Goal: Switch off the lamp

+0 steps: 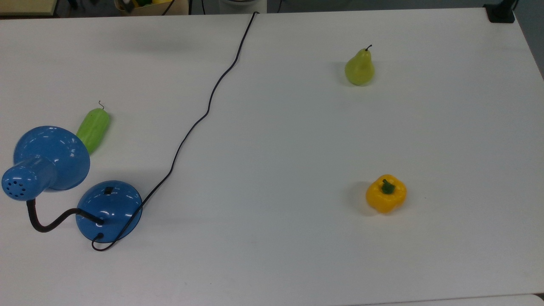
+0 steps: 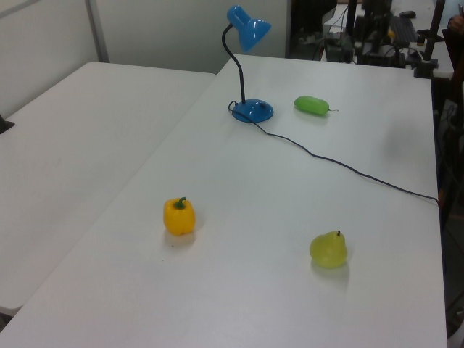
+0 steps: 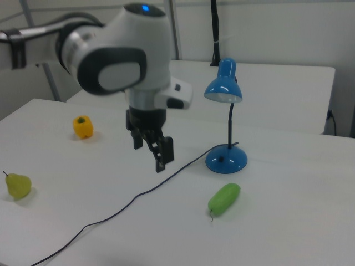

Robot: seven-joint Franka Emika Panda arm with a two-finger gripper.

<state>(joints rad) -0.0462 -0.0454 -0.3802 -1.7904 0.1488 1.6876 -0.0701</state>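
Observation:
The lamp is glossy blue; its dome base (image 1: 109, 208) sits at the top view's lower left, with a small black switch (image 1: 109, 191) on the dome. A black gooseneck (image 1: 46, 223) curves up to the flared shade (image 1: 51, 155). The base (image 2: 253, 110) and shade (image 2: 249, 19) stand at the table's far end in the left view. In the right view my gripper (image 3: 148, 152) hangs open and empty above the table, left of the lamp base (image 3: 226, 159) and apart from it. The shade (image 3: 223, 88) faces down; I cannot tell whether it is lit.
The lamp's black cord (image 1: 204, 114) snakes across the table to its far edge and runs under my gripper in the right view. A green cucumber (image 1: 93, 127) lies beside the shade. A pear (image 1: 359, 68) and a yellow pepper (image 1: 386, 193) sit far to the top view's right.

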